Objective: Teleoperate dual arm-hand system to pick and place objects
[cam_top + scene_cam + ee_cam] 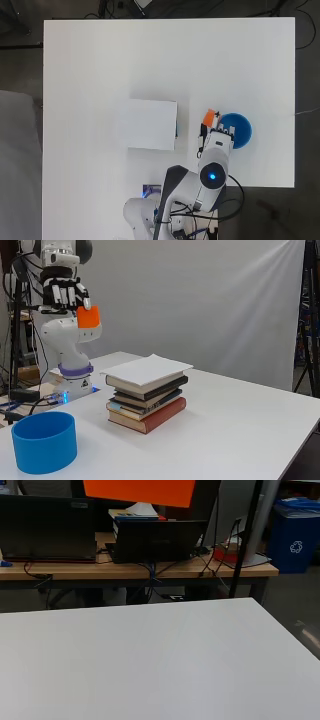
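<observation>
- The hand (64,294) is hanging high above the table's (235,430) near edge, its fingers curling around an orange block (88,317).
- A blue cup (44,441) is sitting almost directly beneath it.
- A stack of books (147,400) is resting mid-table.
- A grey backdrop (210,305) is hanging behind.

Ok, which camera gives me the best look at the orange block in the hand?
The side view: the orange block hangs clear below the hand, high above the table. Overhead shows only a small orange patch past the hand. The wrist view catches just its cropped edge.
</observation>
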Controlling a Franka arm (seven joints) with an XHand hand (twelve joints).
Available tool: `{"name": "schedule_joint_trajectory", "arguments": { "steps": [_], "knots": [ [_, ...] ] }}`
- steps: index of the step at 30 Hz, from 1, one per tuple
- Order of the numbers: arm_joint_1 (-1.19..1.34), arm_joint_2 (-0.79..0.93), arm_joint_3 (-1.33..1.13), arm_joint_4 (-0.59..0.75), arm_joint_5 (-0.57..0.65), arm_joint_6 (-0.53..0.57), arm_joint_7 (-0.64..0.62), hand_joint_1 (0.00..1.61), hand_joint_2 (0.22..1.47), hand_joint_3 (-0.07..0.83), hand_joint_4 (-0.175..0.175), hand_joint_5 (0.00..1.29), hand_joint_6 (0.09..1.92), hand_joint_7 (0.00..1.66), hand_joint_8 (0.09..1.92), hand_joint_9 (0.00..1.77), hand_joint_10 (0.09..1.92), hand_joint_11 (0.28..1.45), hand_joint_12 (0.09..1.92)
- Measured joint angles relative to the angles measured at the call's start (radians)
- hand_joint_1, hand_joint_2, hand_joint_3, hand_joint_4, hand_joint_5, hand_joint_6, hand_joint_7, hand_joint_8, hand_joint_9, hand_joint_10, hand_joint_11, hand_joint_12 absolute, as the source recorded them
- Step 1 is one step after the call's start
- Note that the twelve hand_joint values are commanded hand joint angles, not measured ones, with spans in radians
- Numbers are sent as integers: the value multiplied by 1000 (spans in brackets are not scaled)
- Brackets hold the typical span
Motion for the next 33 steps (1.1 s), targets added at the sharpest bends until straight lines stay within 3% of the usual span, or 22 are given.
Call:
{"name": "schedule_joint_trajectory", "arguments": {
  "steps": [13,25,30,31,32,33],
  "knots": [
    [-86,-46,-278,-85,-134,29,-8,974,1163,-1,175,879,1130,1353,1920,1595,1920,1226,1788],
    [104,392,-463,97,-30,155,-44,972,1166,1,175,871,1139,1325,1920,1578,1920,1215,1781],
    [103,403,-460,82,6,162,-33,969,1170,1,175,865,1152,1303,1920,1557,1920,1197,1786],
    [98,394,-450,73,8,159,-25,956,1153,-2,104,776,834,1263,1920,1545,1920,1183,1796],
    [94,386,-440,66,8,156,-16,670,1003,-23,77,482,483,801,1301,1022,1357,923,1222],
    [89,379,-431,60,8,152,-9,382,879,-26,59,261,252,439,730,577,825,677,717]
  ]
}}
